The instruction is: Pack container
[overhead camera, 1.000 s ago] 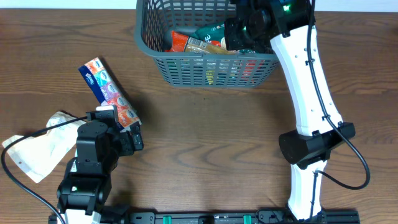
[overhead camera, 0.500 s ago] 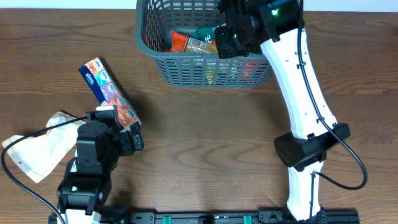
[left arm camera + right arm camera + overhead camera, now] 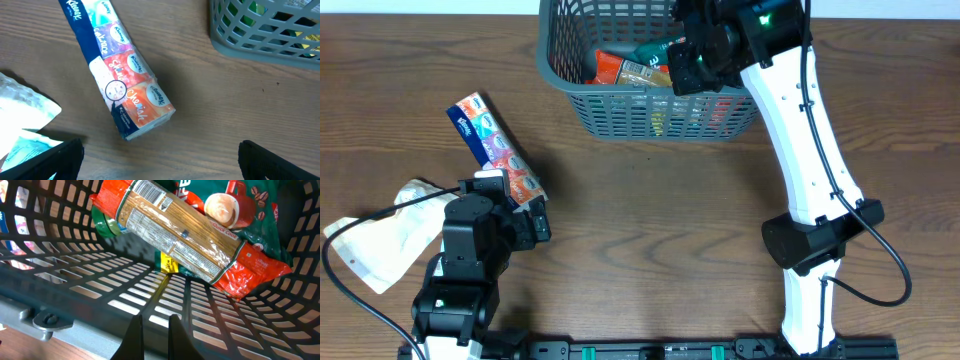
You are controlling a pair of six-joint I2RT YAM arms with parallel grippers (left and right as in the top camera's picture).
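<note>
The right gripper (image 3: 155,332) points down into the container (image 3: 60,280), fingers drawn almost together on nothing. Beyond them lie a spaghetti packet (image 3: 175,230) and a green coffee pouch (image 3: 255,215). The container sits at the middle of the far edge. I judge a drop-off finished. Next comes pulling the container nearer. The tissue pack (image 3: 117,75) toward the left edge lies before the wide-spread, empty left gripper (image 3: 160,160). Only the wrist views show either finger gap. Only overhead shows the white pouch (image 3: 380,235) whole, by the near-left corner.

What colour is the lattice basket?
The basket is dark grey; overhead view shows it best.
</note>
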